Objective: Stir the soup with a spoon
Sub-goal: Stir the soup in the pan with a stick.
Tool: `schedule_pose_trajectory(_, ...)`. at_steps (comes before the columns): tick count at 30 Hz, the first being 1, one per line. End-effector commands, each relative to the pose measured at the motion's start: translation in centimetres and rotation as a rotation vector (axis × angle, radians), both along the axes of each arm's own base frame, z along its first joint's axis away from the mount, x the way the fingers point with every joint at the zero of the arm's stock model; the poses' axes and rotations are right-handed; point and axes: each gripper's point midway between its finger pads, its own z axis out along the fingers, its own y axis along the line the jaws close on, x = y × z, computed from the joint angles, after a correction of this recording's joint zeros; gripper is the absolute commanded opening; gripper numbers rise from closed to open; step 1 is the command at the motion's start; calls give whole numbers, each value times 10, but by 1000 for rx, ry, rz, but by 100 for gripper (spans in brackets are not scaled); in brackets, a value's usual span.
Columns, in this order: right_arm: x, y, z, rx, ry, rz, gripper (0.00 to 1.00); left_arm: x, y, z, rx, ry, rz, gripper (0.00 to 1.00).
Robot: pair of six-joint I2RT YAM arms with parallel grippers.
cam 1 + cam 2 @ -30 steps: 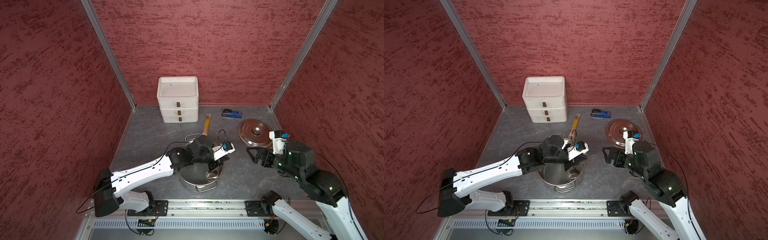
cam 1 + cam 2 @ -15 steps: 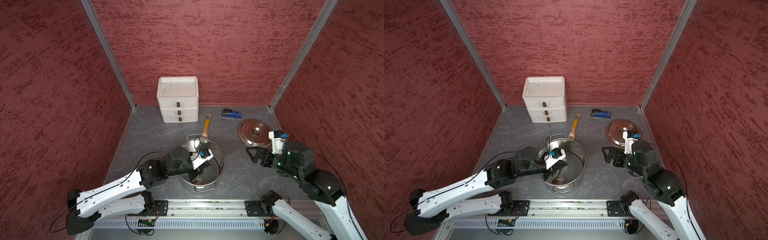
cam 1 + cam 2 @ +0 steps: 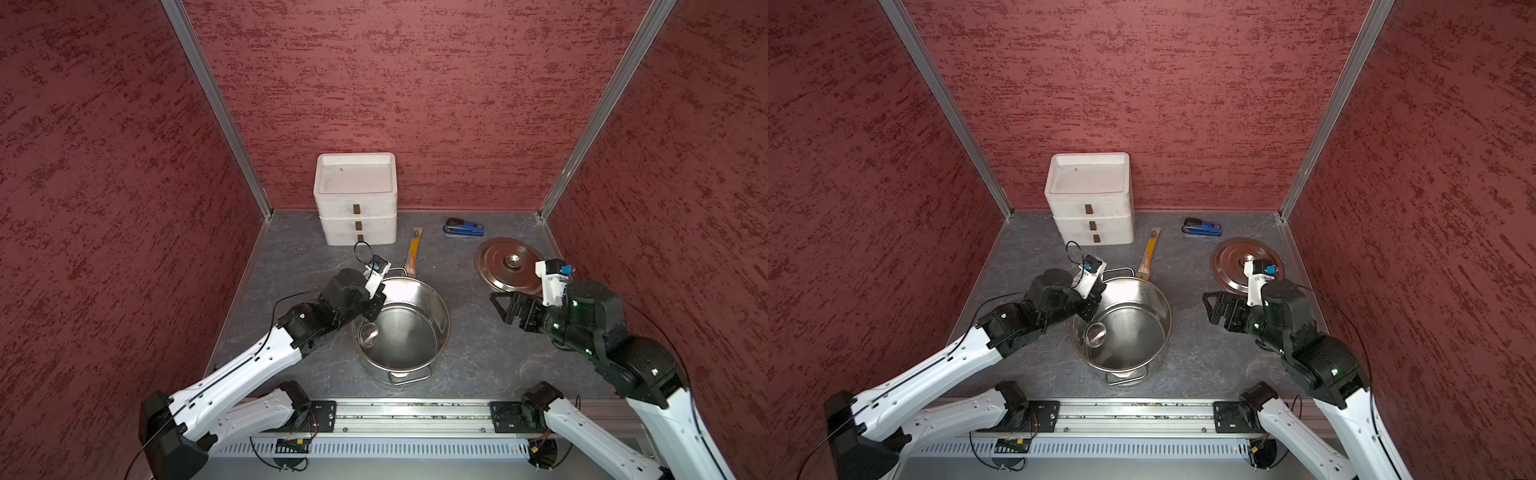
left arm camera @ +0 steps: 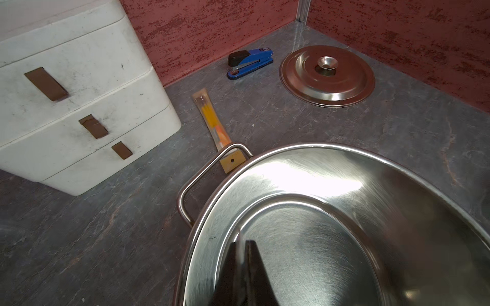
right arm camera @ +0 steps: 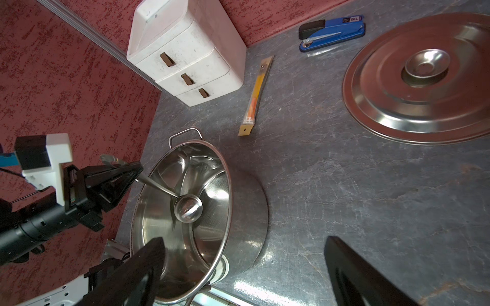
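My left gripper [image 5: 134,172] clamps the slim steel ladle [image 5: 187,208], its round bowl below the jaws inside the shiny pot [image 5: 212,169]; my right gripper [image 3: 498,307] gapes empty.

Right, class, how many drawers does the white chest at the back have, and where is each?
3, stacked in the white chest against the back wall: top drawer, middle drawer, bottom drawer, each with a brown pull. None looks hidden.
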Motion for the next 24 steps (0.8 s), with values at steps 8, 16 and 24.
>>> schedule_pose_trajectory(8, -9, -10, 7, 2, -21, -28, 98, 44, -55, 43, -49, -127, -97, 0)
schedule_pose_trajectory(16, -20, -21, 7, -3, -25, -57, 98, 17, -119, 54, -95, -153, -334, 0)
schedule_pose_trajectory(24, -22, -23, 6, -1, -21, -64, 99, -43, -167, 54, -66, -166, -536, 0)
